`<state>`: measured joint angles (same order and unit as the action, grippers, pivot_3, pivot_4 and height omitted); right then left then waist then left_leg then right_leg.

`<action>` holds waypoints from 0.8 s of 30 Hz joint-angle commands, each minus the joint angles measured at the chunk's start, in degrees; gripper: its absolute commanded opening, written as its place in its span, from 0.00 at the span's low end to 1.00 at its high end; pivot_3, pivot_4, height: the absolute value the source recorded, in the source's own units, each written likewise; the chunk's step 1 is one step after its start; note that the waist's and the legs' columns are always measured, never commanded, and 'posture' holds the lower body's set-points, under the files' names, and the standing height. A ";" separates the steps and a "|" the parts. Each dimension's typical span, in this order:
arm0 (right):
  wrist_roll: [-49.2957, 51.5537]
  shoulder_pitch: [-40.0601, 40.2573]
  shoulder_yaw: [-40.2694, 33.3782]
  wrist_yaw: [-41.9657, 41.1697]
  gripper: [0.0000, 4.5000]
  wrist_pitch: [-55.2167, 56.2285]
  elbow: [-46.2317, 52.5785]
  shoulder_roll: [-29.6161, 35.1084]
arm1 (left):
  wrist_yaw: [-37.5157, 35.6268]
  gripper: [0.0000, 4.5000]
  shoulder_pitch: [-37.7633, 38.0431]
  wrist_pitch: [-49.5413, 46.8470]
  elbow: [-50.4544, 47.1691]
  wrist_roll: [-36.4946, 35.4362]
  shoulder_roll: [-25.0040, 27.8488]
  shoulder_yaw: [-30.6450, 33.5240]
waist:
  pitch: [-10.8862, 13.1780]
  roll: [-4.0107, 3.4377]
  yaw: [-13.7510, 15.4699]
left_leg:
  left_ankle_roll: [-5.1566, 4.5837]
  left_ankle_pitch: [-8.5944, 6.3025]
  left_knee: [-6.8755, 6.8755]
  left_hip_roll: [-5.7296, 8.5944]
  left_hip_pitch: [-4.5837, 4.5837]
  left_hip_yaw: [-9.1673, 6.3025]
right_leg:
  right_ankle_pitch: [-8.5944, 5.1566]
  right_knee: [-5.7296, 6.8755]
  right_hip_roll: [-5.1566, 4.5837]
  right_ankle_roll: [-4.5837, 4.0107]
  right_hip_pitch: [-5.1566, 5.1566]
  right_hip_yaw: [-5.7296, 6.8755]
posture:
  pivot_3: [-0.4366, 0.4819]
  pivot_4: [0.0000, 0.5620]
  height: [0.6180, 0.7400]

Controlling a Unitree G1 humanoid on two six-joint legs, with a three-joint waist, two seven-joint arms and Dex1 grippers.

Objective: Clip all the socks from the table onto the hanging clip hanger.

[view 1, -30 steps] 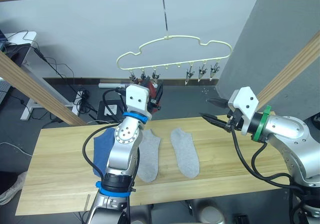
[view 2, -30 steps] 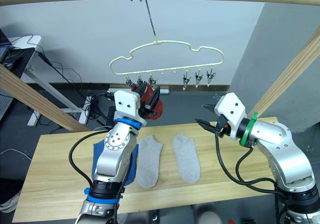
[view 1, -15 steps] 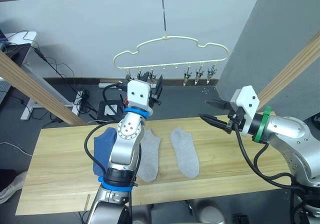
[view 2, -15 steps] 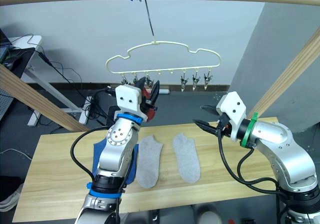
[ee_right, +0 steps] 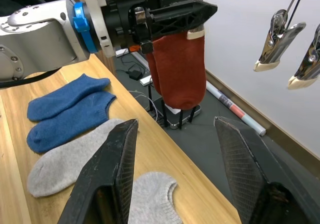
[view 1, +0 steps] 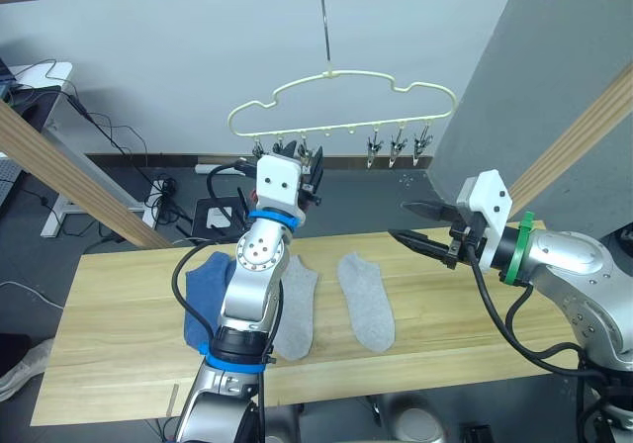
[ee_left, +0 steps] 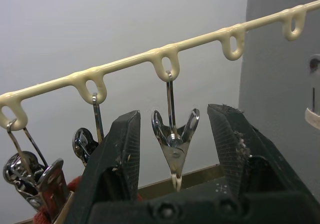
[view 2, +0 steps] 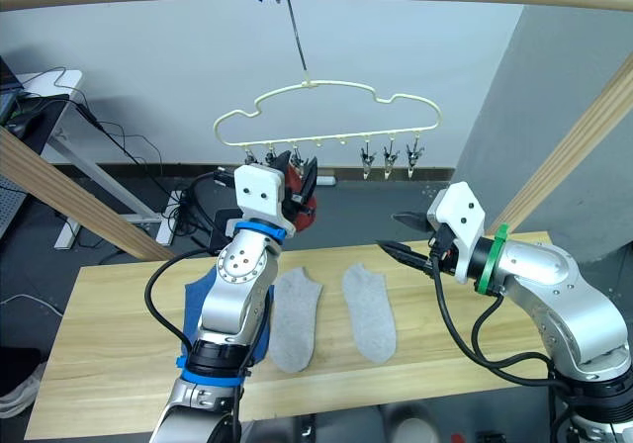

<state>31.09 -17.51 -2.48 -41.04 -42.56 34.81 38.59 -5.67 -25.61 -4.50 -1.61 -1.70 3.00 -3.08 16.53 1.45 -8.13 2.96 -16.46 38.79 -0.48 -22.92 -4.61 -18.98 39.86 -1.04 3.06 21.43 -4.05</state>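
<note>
At the clip hanger (view 1: 341, 102), two rust-red socks (ee_right: 177, 69) are seen hanging from the leftmost clips, evidently already clipped. Around the next free metal clip (ee_left: 174, 143) the left hand (ee_left: 175, 149) is held open, a finger on either side, judged ready to squeeze it. On the worktop (view 1: 129, 364) two blue socks (ee_right: 70, 109) and two light grey socks (view 1: 336, 300) are left lying. Apart to the right, the right hand (view 1: 415, 222) is held open and empty above the worktop, presumably in waiting.
</note>
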 commanded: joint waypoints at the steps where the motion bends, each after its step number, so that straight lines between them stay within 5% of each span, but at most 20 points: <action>1: 2.46 -1.16 -2.26 0.67 0.56 -0.64 2.45 0.41 | -0.17 0.44 -1.25 0.82 -0.41 0.30 -0.18 -0.08 | 0.00 0.00 -0.01 | 0.00 0.00 0.00 0.00 0.00 0.00 | 0.00 0.00 0.00 0.00 0.00 0.00 | 0.18 0.47 1.00; 8: 4.94 -2.24 -2.92 1.67 0.56 -2.27 2.71 0.40 | -0.33 0.07 -1.56 0.95 0.04 0.34 -0.10 -0.03 | 0.00 0.00 -0.02 | 0.00 0.00 0.00 0.00 0.00 -0.01 | 0.00 0.00 0.00 0.00 0.00 0.01 | 0.18 0.47 1.00; 15: -0.50 0.63 2.28 3.06 0.56 0.27 3.17 1.42 | -0.57 0.06 -1.42 0.90 -0.66 0.40 1.10 0.53 | 0.00 0.00 -0.01 | 0.00 0.00 0.00 0.00 -0.01 -0.01 | 0.00 -0.01 0.00 0.00 0.00 0.01 | 0.19 0.46 1.00; 18: -7.74 2.89 7.91 7.42 0.69 1.59 1.75 1.06 | -1.32 0.06 -1.22 0.60 -1.47 0.34 2.09 0.36 | 0.00 0.00 0.00 | 0.00 0.00 0.00 -0.01 -0.01 -0.02 | 0.00 -0.02 -0.01 0.00 0.01 0.02 | 0.19 0.45 1.00; 22: -18.69 5.76 17.50 14.46 0.97 3.87 -1.61 -1.94 | -3.86 0.06 -0.48 -0.51 -3.17 -1.15 3.70 0.46 | -0.01 0.01 -0.01 | 0.02 0.02 0.00 -0.01 0.00 0.01 | 0.00 0.00 -0.02 0.00 0.03 -0.01 | 0.20 0.45 1.00; 24: -23.61 6.40 21.71 17.00 1.00 5.36 -4.19 -3.82 | -5.16 0.06 -0.19 -0.99 -3.75 -2.39 4.07 0.69 | -0.02 0.01 -0.01 | 0.04 0.02 0.00 -0.07 0.01 0.00 | 0.00 0.00 -0.03 0.00 0.03 0.00 | 0.20 0.45 1.00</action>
<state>11.39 -11.50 16.78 -26.18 -39.25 30.88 35.29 -9.69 -25.94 -5.69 -2.54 -3.02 6.92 -2.88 16.51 1.46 -8.14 3.07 -16.40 38.79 -0.55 -22.91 -4.61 -18.98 39.88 -1.07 3.07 21.48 -4.05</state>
